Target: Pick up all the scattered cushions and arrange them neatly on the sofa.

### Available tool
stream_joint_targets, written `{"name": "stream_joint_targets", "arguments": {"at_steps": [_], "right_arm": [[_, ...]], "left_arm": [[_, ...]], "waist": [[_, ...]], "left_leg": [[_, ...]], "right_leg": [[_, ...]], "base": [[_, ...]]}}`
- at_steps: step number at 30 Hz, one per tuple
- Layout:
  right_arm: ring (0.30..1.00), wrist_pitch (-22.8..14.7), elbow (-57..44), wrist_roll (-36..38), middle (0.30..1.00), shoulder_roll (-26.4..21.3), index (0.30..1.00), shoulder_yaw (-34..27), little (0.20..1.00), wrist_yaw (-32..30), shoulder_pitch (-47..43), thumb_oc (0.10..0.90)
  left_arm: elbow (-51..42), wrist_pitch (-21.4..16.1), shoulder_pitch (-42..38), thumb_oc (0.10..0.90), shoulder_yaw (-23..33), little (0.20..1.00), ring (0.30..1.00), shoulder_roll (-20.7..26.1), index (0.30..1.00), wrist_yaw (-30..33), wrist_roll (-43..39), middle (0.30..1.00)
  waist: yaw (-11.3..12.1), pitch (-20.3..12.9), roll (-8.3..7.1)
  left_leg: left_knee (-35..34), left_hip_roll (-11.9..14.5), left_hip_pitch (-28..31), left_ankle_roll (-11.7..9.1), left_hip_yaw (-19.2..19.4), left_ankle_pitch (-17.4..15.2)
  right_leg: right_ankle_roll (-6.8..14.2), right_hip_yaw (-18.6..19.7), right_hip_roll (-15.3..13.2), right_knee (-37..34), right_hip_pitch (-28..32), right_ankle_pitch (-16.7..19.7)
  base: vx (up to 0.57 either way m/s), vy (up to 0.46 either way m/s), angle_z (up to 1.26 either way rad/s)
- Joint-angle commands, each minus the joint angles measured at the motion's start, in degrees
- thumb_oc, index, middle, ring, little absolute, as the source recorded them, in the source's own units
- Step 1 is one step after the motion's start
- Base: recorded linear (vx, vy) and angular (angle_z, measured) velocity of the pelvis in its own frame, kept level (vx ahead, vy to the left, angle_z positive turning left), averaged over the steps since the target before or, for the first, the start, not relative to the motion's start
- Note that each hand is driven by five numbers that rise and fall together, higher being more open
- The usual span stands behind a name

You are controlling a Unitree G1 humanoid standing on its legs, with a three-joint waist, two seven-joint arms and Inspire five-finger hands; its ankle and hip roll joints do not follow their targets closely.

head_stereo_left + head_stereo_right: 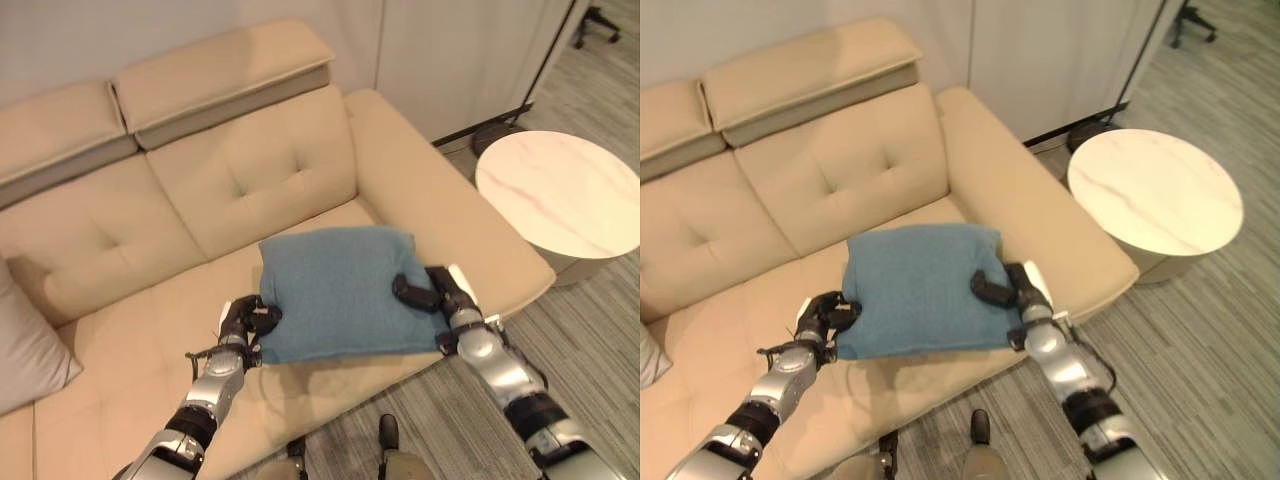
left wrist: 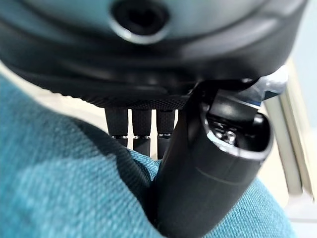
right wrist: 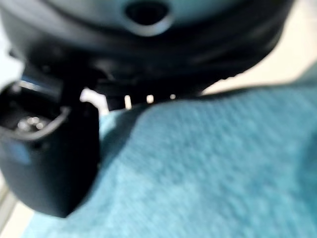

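Observation:
A blue cushion (image 1: 338, 290) is held up over the right seat of the beige sofa (image 1: 250, 175), near the seat's front edge. My left hand (image 1: 245, 321) pinches the cushion's left edge, thumb on top and fingers under the cloth, as the left wrist view shows with the cushion (image 2: 59, 188) between thumb and fingers. My right hand (image 1: 432, 292) grips the right edge, thumb pressed on top of the cushion (image 3: 208, 163). A light grey cushion (image 1: 25, 345) leans at the sofa's far left.
A round white marble-top side table (image 1: 565, 190) stands just right of the sofa's right armrest (image 1: 440, 200). Grey striped carpet (image 1: 590, 340) runs in front of the sofa. An office chair base (image 1: 600, 20) shows at the far right corner.

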Motion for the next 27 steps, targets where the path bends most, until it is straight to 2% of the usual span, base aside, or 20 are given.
{"name": "stream_joint_targets", "arguments": {"at_steps": [1,3,5,6,7,8,9,10,12,13,14,15,16,19,20,22,23,24,25,27], "right_arm": [[0.300,-6.0,-6.6,-2.3,0.300,3.6,0.300,1.4,0.300,0.2,-5.4,0.400],[0.300,-6.6,-8.0,-3.2,0.300,3.7,0.300,0.5,0.300,0.4,-4.6,0.400],[0.300,-7.4,-8.7,-2.8,0.300,3.9,0.300,0.1,0.300,1.5,-3.7,0.400],[0.300,-7.7,-9.0,-2.6,0.300,3.3,0.300,-0.1,0.300,2.3,-2.6,0.400],[0.300,-7.7,-9.0,-2.6,0.300,3.3,0.300,-0.1,0.300,2.4,-2.6,0.400],[0.300,-7.9,-8.7,-3.3,0.300,2.9,0.300,-0.1,0.300,3.1,-1.7,0.400],[0.300,-7.9,-8.8,-3.3,0.300,2.9,0.300,-0.1,0.300,3.1,-1.6,0.400],[0.300,-7.8,-9.6,-4.6,0.300,2.2,0.300,-0.7,0.300,4.6,0.9,0.400],[0.300,-8.2,-9.8,-4.9,0.300,2.2,0.300,-0.7,0.300,4.7,1.7,0.400],[0.300,-8.6,-9.5,-5.0,0.300,2.0,0.300,-1.3,0.300,4.9,2.9,0.400],[0.300,-8.7,-9.4,-4.9,0.300,1.9,0.300,-1.4,0.300,4.9,3.2,0.400],[0.300,-8.7,-9.4,-4.9,0.300,1.9,0.300,-1.4,0.300,4.9,3.2,0.400],[0.300,-8.6,-9.4,-4.1,0.300,1.6,0.300,-1.1,0.300,4.0,2.9,0.400],[0.300,-8.7,-9.0,-3.2,0.300,1.1,0.300,-0.3,0.300,3.3,1.2,0.400],[0.300,-8.4,-9.1,-2.7,0.300,0.8,0.300,-0.1,0.300,3.4,0.8,0.400],[0.300,-8.3,-8.8,-2.1,0.300,-0.1,0.300,0.3,0.300,3.8,0.4,0.400],[0.300,-8.2,-8.3,-2.0,0.300,-0.8,0.300,0.7,0.300,3.9,-0.1,0.400],[0.300,-8.3,-7.7,-2.6,0.300,-1.7,0.300,1.1,0.300,3.9,-0.5,0.400],[0.300,-8.0,-7.1,-3.0,0.300,-2.6,0.300,1.4,0.300,4.5,-1.3,0.400],[0.300,-6.8,-5.6,-4.8,0.300,-5.2,0.300,3.2,0.300,5.4,-4.1,0.400]], "left_arm": [[-5.7,-6.9,-12.1,0.400,-2.2,0.300,0.300,-1.0,0.300,-0.7,0.9,0.300],[-6.8,-6.9,-11.3,0.400,-1.3,0.300,0.300,-1.6,0.300,-0.8,1.3,0.300],[-7.1,-7.1,-11.0,0.400,-0.9,0.300,0.300,-1.9,0.300,-1.2,1.9,0.300],[-7.9,-7.2,-10.4,0.400,-1.1,0.300,0.300,-1.9,0.300,-1.7,2.3,0.300],[-7.9,-7.2,-10.4,0.400,-1.1,0.300,0.300,-1.9,0.300,-1.7,2.3,0.300],[-7.8,-7.5,-9.5,0.400,-0.8,0.300,0.300,-1.5,0.300,-2.1,2.6,0.300],[-7.8,-7.5,-9.3,0.400,-0.8,0.300,0.300,-1.6,0.300,-2.1,2.6,0.300],[-8.4,-7.7,-7.4,0.400,-0.4,0.300,0.300,-1.4,0.300,-3.3,3.0,0.300],[-8.6,-7.7,-6.3,0.400,-0.1,0.300,0.300,-1.4,0.300,-3.5,3.6,0.300],[-9.1,-7.6,-3.6,0.400,0.9,0.300,0.300,-1.2,0.300,-3.9,4.4,0.300],[-9.2,-7.3,-3.4,0.400,0.9,0.300,0.300,-1.1,0.300,-4.2,4.9,0.300],[-9.2,-7.3,-3.3,0.400,0.9,0.300,0.300,-1.1,0.300,-4.2,4.9,0.300],[-9.3,-6.7,-3.4,0.400,0.9,0.300,0.300,-1.1,0.300,-3.6,4.5,0.300],[-8.8,-6.3,-4.0,0.400,0.5,0.300,0.300,-0.9,0.300,-2.9,4.6,0.300],[-8.3,-6.0,-4.4,0.400,0.4,0.300,0.300,-0.9,0.300,-2.9,4.5,0.300],[-8.2,-5.8,-4.5,0.400,0.4,0.300,0.300,-0.9,0.300,-3.0,4.3,0.300],[-8.5,-5.9,-4.4,0.400,0.4,0.300,0.300,-0.6,0.300,-3.1,4.1,0.300],[-8.7,-6.0,-4.5,0.400,0.4,0.300,0.300,-0.3,0.300,-3.1,4.3,0.300],[-8.2,-5.9,-5.4,0.400,0.0,0.300,0.300,0.1,0.300,-3.5,4.5,0.300],[-7.1,-5.9,-8.3,0.400,-0.6,0.300,0.300,1.6,0.300,-3.4,5.8,0.300]], "waist": [[0.0,-2.9,-2.87],[-0.7,-2.3,-2.45],[-1.1,-2.3,-2.59],[-1.6,-2.2,-2.94],[-1.8,-2.2,-2.88],[-2.3,-2.4,-3.31],[-2.6,-2.3,-2.80],[-2.9,-2.9,-3.91],[-2.9,-3.6,-4.09],[-3.0,-5.2,-3.80],[-2.8,-5.4,-4.10],[-3.0,-5.5,-4.02],[-1.9,-3.5,-5.45],[-1.4,-2.6,-6.48],[-0.9,-2.4,-6.71],[0.5,-2.3,-6.24],[1.6,-2.2,-5.46],[2.7,-1.9,-5.19],[3.0,-2.1,-5.58],[3.6,-2.5,-5.91]], "left_leg": [[7.6,1.3,-1.4,-0.7,-1.5,-8.4],[7.9,0.9,0.1,-0.3,-1.9,-9.6],[7.0,0.2,2.7,-0.6,-2.0,-10.6],[6.3,-0.3,4.6,-1.6,-2.7,-11.7],[6.2,-0.3,4.5,-1.6,-2.9,-11.5],[5.2,0.1,6.8,-2.5,-4.0,-12.1],[4.8,0.6,7.5,-2.6,-4.3,-12.3],[4.4,0.6,9.8,-3.0,-5.9,-13.4],[4.6,1.3,10.5,-3.2,-5.8,-13.9],[7.9,3.5,10.9,-4.6,-6.6,-12.9],[12.1,4.3,9.2,-5.1,-6.5,-10.1],[12.5,4.4,8.8,-5.2,-6.8,-10.3],[27.5,6.3,1.2,-4.2,-6.5,-3.5],[32.5,6.6,-4.1,-2.6,-5.1,-4.3],[31.0,7.1,-5.7,-2.6,-4.1,-5.4],[18.9,7.1,-6.8,-2.9,-3.4,-6.2],[10.1,6.7,-7.2,-3.9,-4.4,-2.0],[4.6,7.0,-8.4,-4.6,-5.3,0.1],[1.7,7.3,-8.7,-5.1,-4.8,0.5],[2.7,7.2,-10.0,-5.9,-4.6,1.3]], "right_leg": [[5.3,3.3,-2.2,19.9,-3.3,-7.2],[5.0,5.5,-0.6,22.7,-5.1,-7.8],[3.8,6.0,-0.6,17.9,-5.4,-8.9],[3.9,5.4,-2.3,9.3,-6.4,-7.4],[3.9,5.1,-2.3,8.7,-6.0,-7.0],[5.0,6.0,-4.0,3.8,-9.0,-4.2],[5.1,5.4,-3.6,2.8,-7.8,-4.0],[5.1,8.3,-2.7,3.2,-6.9,-3.1],[4.8,8.8,-1.9,3.4,-6.3,-2.8],[3.1,8.8,1.1,3.3,-3.7,-3.9],[2.1,8.4,1.4,3.2,-2.6,-4.2],[2.1,8.2,1.5,3.2,-2.7,-4.2],[-0.6,7.2,2.2,3.7,-0.5,-4.9],[-2.1,6.2,3.0,3.7,0.5,-6.3],[-2.1,5.7,3.1,3.6,1.4,-7.0],[-1.3,4.8,3.4,3.4,2.8,-8.7],[-1.2,4.7,4.2,3.3,3.7,-9.5],[-1.1,4.7,4.5,3.7,4.3,-10.6],[-0.9,4.5,4.4,3.7,5.2,-11.7],[-0.6,4.5,4.3,4.4,6.3,-12.8]], "base": [[0.10,0.071,0.17],[0.21,0.064,0.31],[0.38,-0.085,0.21],[0.33,-0.145,0.09],[0.47,-0.268,0.07],[0.27,-0.141,0.27],[0.50,-0.279,0.38],[0.35,-0.214,0.54],[0.36,-0.248,0.90],[0.34,-0.264,0.72],[0.34,-0.265,0.47],[0.09,-0.293,0.28],[0.03,-0.223,0.41],[0.08,-0.249,0.48],[0.18,-0.023,0.34],[0.31,0.071,0.21],[0.30,0.139,0.16],[0.27,0.108,0.10],[0.17,0.046,0.04],[0.27,0.097,-0.08]]}}
